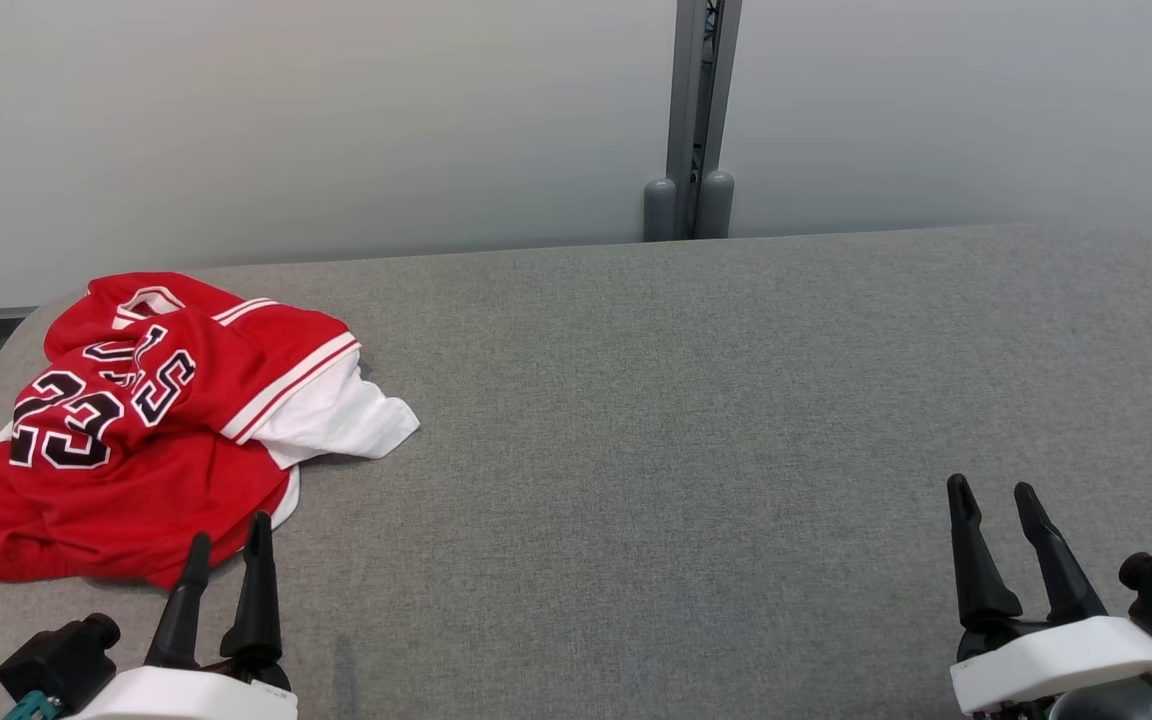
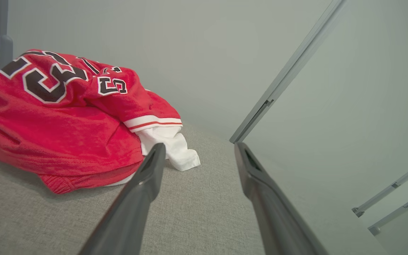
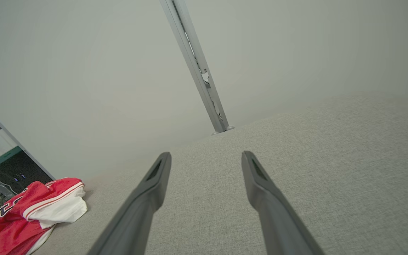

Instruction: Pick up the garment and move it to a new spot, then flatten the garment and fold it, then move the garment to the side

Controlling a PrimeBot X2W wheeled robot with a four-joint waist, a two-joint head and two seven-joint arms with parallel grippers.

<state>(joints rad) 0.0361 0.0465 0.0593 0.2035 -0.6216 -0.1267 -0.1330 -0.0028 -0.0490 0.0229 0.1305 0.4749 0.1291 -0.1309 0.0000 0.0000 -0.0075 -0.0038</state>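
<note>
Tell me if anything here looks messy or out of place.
Only the red jersey: it lies crumpled at the left end of the grey surface, white fabric poking out. Nothing looks spilled or damaged.

Folds hide part of the lettering on the garment (image 1: 136, 470).

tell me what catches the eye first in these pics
A crumpled red jersey with a black 23, white fabric poking out, heaped at the left end of the grey table. Then the two open hands low in the head view: the left hand close by the jersey, the right hand over bare table.
</note>
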